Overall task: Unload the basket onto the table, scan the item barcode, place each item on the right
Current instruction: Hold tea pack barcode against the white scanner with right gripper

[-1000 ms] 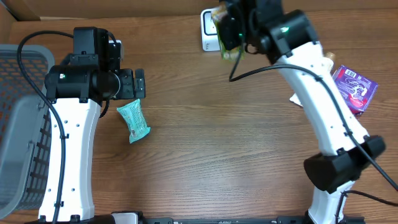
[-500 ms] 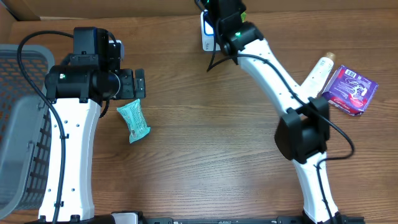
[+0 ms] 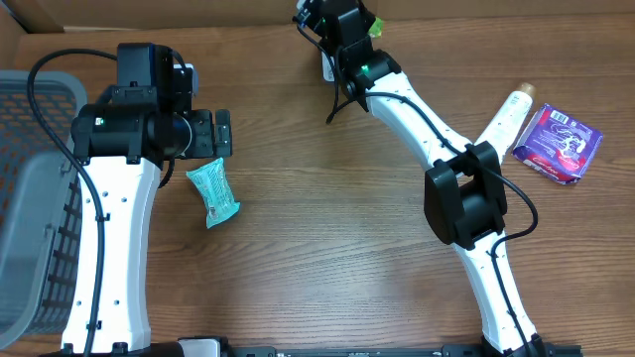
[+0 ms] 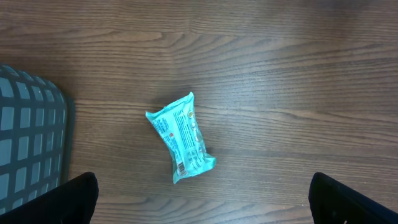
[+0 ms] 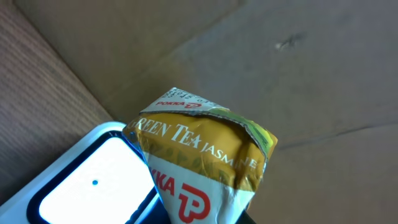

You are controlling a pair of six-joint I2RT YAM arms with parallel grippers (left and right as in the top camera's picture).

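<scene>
Basket mesh (image 3: 30, 198), grey, fills the far left edge of the table. Beside it the left gripper (image 3: 222, 134) hovers with its jaws spread wide and nothing between them. A crinkled teal packet (image 4: 181, 137) lies flat on the wood just below it.

At the top centre the right gripper (image 3: 342, 30) is closed narrowly on the green tea carton (image 5: 205, 162) at the table's far edge. The carton's creased upper part is mustard yellow, with "GREEN TEA JASMINE" in white letters. Its lower part is white with a red logo, and a sliver of green shows at the folded corner. In the right wrist view the carton covers the right edge of the scanner (image 5: 93, 180), a white face in a dark frame. Brown cardboard (image 5: 280, 62) stands behind.

On the right, a pale bottle (image 3: 508, 117) lies tilted beside a purple packet (image 3: 561, 144).
</scene>
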